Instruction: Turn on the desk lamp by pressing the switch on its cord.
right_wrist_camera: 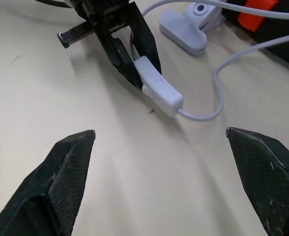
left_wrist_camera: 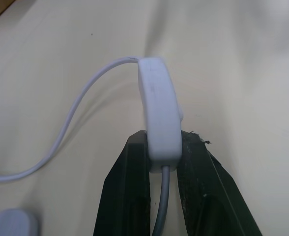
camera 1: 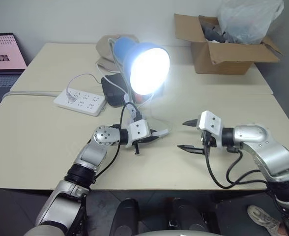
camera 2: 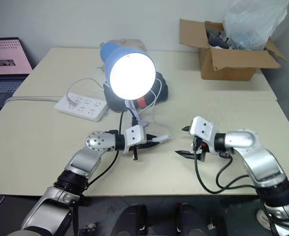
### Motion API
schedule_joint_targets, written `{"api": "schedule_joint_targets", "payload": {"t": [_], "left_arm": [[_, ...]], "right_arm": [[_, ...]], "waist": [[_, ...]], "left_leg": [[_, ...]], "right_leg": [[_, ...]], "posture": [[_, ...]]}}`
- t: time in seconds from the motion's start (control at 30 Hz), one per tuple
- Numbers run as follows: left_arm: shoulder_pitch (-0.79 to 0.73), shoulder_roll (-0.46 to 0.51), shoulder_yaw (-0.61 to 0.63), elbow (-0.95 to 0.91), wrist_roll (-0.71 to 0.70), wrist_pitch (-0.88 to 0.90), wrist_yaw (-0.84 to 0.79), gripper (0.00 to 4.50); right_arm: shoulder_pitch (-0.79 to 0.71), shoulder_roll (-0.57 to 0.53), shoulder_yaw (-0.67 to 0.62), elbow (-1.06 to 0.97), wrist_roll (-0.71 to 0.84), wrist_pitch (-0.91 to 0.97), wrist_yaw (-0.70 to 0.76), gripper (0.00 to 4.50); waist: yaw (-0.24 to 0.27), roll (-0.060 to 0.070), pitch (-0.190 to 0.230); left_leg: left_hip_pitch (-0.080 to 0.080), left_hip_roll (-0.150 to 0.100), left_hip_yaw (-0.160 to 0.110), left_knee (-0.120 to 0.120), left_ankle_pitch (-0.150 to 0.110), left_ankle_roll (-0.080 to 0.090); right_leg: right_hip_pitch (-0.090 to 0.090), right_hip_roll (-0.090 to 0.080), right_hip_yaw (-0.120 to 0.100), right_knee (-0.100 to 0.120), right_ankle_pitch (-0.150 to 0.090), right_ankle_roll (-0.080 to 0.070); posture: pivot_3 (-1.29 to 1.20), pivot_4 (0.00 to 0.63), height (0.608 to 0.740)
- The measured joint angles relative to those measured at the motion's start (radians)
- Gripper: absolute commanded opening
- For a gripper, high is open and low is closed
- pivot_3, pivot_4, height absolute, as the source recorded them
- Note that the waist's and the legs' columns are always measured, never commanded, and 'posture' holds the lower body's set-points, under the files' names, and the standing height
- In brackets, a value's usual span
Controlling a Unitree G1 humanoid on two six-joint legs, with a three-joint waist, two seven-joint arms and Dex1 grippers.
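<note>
The desk lamp (camera 1: 143,66) stands mid-table, its blue shade facing me and its bulb glowing brightly. Its thin white cord (right_wrist_camera: 218,93) loops over the table to the small white switch (left_wrist_camera: 159,115). My left gripper (camera 1: 152,136) is shut on the switch (right_wrist_camera: 159,91), holding it near one end, just above the tabletop. My right gripper (camera 1: 189,134) hovers open to the right of the switch, a gap away, its fingers (right_wrist_camera: 68,169) spread wide with nothing between them.
A white power strip (camera 1: 80,101) lies at the left with its thick cable. An open cardboard box (camera 1: 223,46) with a plastic bag stands at the back right. A laptop (camera 1: 2,59) sits far left. The lamp's white clip base (right_wrist_camera: 186,29) rests near the switch.
</note>
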Motion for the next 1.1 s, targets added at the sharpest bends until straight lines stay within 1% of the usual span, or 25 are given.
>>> {"api": "schedule_joint_targets", "payload": {"t": [0.03,0.2,0.33,0.43,0.5,0.6,0.7,0.83,0.93,1.0,1.1], "left_arm": [[-0.003,-0.005,-0.001,0.017,0.004,-0.004,0.003,1.19],[-0.014,-0.006,-0.003,0.053,0.004,-0.026,-0.012,2.23],[-0.015,0.005,0.001,0.044,-0.01,-0.028,-0.051,3.23],[0.004,0.019,0.019,-0.008,-0.048,-0.019,-0.069,3.73],[0.025,0.047,0.053,-0.078,-0.085,-0.003,-0.071,4.12],[0.086,0.096,0.107,-0.188,-0.126,0.049,-0.07,4.12],[0.198,0.151,0.184,-0.323,-0.159,0.129,-0.037,4.12],[0.303,0.155,0.327,-0.479,-0.215,0.246,0.09,4.12],[0.366,0.175,0.427,-0.572,-0.281,0.344,0.131,4.12],[0.424,0.203,0.471,-0.61,-0.315,0.387,0.132,4.12],[0.473,0.213,0.484,-0.65,-0.358,0.42,0.123,4.12]], "right_arm": [[0.011,0.002,-0.007,-0.013,0.005,0.014,-0.015,4.5],[0.051,0.018,-0.022,-0.054,0.005,0.049,-0.079,4.5],[0.077,0.016,-0.022,-0.069,0.004,0.054,-0.104,4.5],[0.091,0.009,-0.025,-0.069,0.003,0.052,-0.116,4.5],[0.095,0.006,-0.03,-0.068,0.004,0.048,-0.118,4.5],[0.103,0.002,-0.047,-0.067,0.005,0.031,-0.117,4.5],[0.123,-0.005,-0.081,-0.052,0.004,-0.032,-0.111,4.5],[0.152,-0.023,-0.165,-0.027,0.034,-0.11,-0.07,4.5],[0.187,-0.039,-0.236,-0.025,0.079,-0.161,-0.023,4.5],[0.199,-0.062,-0.269,-0.02,0.098,-0.18,0.011,4.5],[0.201,-0.088,-0.287,-0.004,0.117,-0.194,0.052,4.5]], "waist": [[-0.003,0.0,0.0],[-0.003,0.0,0.0],[-0.002,0.0,0.0],[-0.003,0.0,0.0],[-0.004,0.0,0.0],[-0.007,0.0,0.0],[-0.007,0.0,0.0],[0.0,0.0,0.0],[0.0,0.0,0.0],[-0.001,0.0,0.0],[-0.001,-0.001,0.0]], "left_leg": [[0.001,0.0,0.0,0.0,0.0,0.0],[0.001,0.0,0.0,0.001,0.0,0.0],[0.001,-0.001,0.001,0.0,0.0,0.0],[0.0,0.0,0.001,0.0,0.0,0.0],[0.001,0.0,0.0,0.0,0.0,0.0],[0.001,0.0,0.001,0.0,0.0,0.0],[0.002,0.0,0.001,0.0,0.0,0.0],[0.002,0.0,0.0,0.0,0.0,0.0],[0.002,-0.001,0.0,0.0,0.0,0.0],[0.003,0.0,0.001,0.0,0.0,0.0],[0.003,0.0,0.0,0.0,0.0,0.0]], "right_leg": [[0.0,0.0,0.0,0.001,0.0,0.0],[0.001,0.0,0.0,0.001,0.0,0.0],[0.001,-0.001,0.001,0.0,0.0,0.001],[0.001,-0.001,0.001,0.0,0.0,0.001],[0.001,0.0,0.001,0.0,0.0,0.001],[0.001,0.0,0.001,0.0,0.0,0.0],[0.001,-0.001,0.001,0.0,0.0,0.0],[0.002,-0.002,0.0,0.0,0.0,0.001],[0.002,-0.002,0.0,-0.001,0.0,0.001],[0.002,-0.002,0.001,-0.001,0.0,0.001],[0.002,-0.002,0.0,-0.001,0.0,0.0]], "posture": [[0.0,0.15,0.74],[0.0,0.15,0.74],[0.0,0.15,0.74],[0.0,0.15,0.74],[0.0,0.15,0.74],[0.0,0.15,0.74],[0.0,0.15,0.74],[0.0,0.15,0.74],[0.0,0.15,0.74],[0.0,0.15,0.74],[0.0,0.15,0.74]]}}
